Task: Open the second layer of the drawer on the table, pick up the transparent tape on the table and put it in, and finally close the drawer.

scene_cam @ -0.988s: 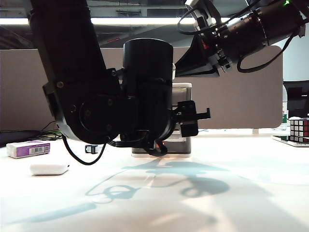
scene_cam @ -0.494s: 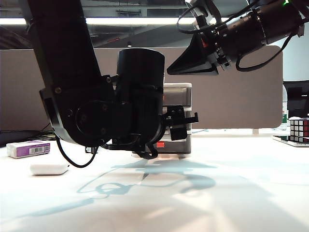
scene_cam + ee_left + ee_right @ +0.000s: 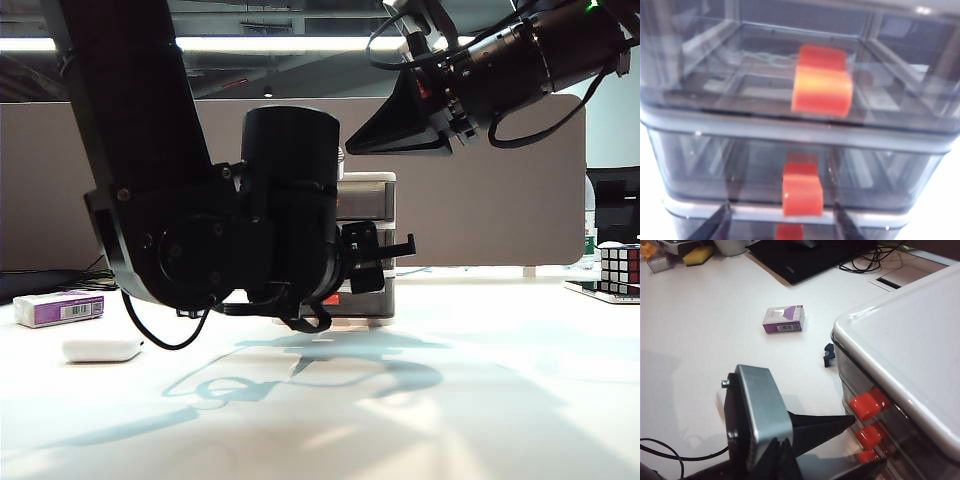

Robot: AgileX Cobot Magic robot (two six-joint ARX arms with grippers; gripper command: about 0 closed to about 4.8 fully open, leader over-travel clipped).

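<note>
The drawer [image 3: 370, 195] stands mid-table, mostly behind my left arm. In the left wrist view its three smoky fronts fill the picture. The second layer [image 3: 730, 165] carries a red-orange tab [image 3: 802, 194]. My left gripper [image 3: 781, 206] is open right at that front, one dark finger on each side of the tab's lower end, not touching it. Seen from the right wrist, the left gripper [image 3: 867, 440] points at the middle tab. The transparent tape [image 3: 828, 355] lies on the table [image 3: 715, 330] beside the drawer. My right gripper [image 3: 782, 444] hangs shut high above the drawer [image 3: 910, 345], empty.
A purple-and-white box [image 3: 58, 308] and a white rounded case [image 3: 102, 349] lie at the table's left. A Rubik's cube [image 3: 620, 268] sits at the far right edge. A black mat with cables [image 3: 810, 255] lies beyond the purple box [image 3: 784, 320].
My left arm has shifted left and slightly down, bringing its gripper in front of the drawer's middle front, and its jaws have narrowed. The right arm has stayed still.
</note>
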